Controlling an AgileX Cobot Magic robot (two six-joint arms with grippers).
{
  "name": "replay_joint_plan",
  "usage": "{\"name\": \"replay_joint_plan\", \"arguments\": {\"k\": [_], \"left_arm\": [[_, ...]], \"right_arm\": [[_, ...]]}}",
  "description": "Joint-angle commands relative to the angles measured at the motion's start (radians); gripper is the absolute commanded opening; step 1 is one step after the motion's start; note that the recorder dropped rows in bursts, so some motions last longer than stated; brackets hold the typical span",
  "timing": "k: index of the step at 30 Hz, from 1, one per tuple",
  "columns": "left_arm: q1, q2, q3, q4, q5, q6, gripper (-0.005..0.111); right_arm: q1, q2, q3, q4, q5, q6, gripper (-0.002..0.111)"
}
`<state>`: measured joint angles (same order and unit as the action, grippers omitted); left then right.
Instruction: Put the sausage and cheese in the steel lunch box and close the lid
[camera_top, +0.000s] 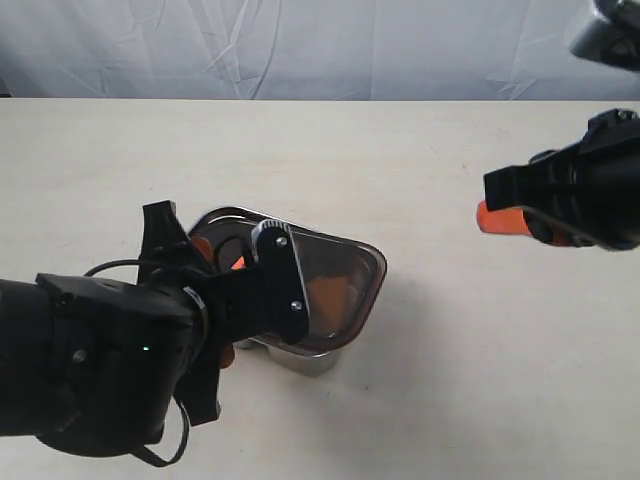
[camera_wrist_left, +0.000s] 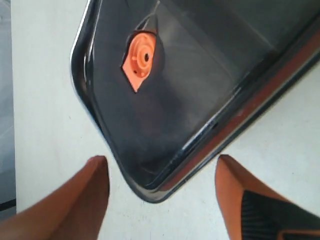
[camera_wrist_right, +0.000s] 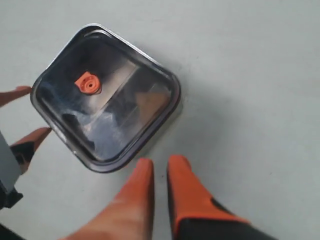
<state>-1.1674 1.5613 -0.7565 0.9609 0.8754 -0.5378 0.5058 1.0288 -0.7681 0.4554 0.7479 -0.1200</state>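
The dark lid (camera_top: 340, 275) lies on the steel lunch box (camera_top: 300, 362), a little left of the middle in the exterior view. The left tool (camera_wrist_left: 161, 165) is partly open around one lid corner and grips nothing. The right tool (camera_wrist_right: 161, 161), at the right edge above the tabletop (camera_top: 480, 380), is almost closed and empty.

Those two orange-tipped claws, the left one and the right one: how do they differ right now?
The left tool stands partly open; the right tool has its fingers nearly together, with only a narrow gap. The left tool straddles a corner of the dark lid; the right tool hangs over bare table, apart from the lid. What they share: orange fingers, and neither holds anything.
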Motion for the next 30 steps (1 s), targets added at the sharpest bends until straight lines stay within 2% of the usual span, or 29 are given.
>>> {"name": "replay_joint_plan", "arguments": {"k": [1, 3, 5, 6, 7, 11, 13, 16, 22, 26, 30], "left_arm": [[-0.002, -0.050, -0.009, 0.023, 0.118, -0.001, 0.057], [-0.002, -0.080, -0.009, 0.044, 0.181, -0.001, 0.048], [-0.002, -0.113, -0.009, 0.059, 0.227, -0.003, 0.031], [0.000, -0.151, -0.009, 0.059, 0.247, -0.008, 0.009], [0.000, -0.165, -0.009, 0.059, 0.255, -0.018, 0.000], [0.023, -0.255, -0.009, -0.015, 0.247, -0.143, 0.000], [0.069, -0.280, -0.009, -0.089, 0.201, -0.142, 0.000], [0.205, -0.324, -0.009, -0.219, 0.092, -0.129, 0.000], [0.470, -0.340, -0.009, -0.369, -0.010, 0.004, 0.000], [0.531, -0.340, -0.009, -0.385, -0.017, 0.004, 0.000], [0.548, -0.340, -0.009, -0.387, -0.019, 0.004, 0.000]], "right_arm": [[0.031, -0.005, 0.116, 0.130, -0.070, -0.054, 0.000], [0.052, -0.005, 0.165, 0.185, -0.117, -0.074, 0.000], [0.072, -0.005, 0.185, 0.214, -0.143, -0.078, 0.000], [0.093, 0.002, 0.184, 0.245, -0.158, -0.089, 0.000], [0.105, 0.012, 0.184, 0.264, -0.165, -0.098, 0.000], [0.180, 0.142, 0.183, 0.377, -0.183, -0.182, 0.000], [0.203, 0.204, 0.172, 0.383, -0.179, -0.195, 0.000], [0.229, 0.316, 0.103, 0.365, -0.166, -0.203, 0.000], [0.228, 0.461, -0.042, 0.305, -0.019, -0.201, 0.000], [0.229, 0.501, -0.067, 0.294, 0.036, -0.201, 0.000], [0.229, 0.532, -0.067, 0.283, 0.073, -0.201, 0.000]]}}
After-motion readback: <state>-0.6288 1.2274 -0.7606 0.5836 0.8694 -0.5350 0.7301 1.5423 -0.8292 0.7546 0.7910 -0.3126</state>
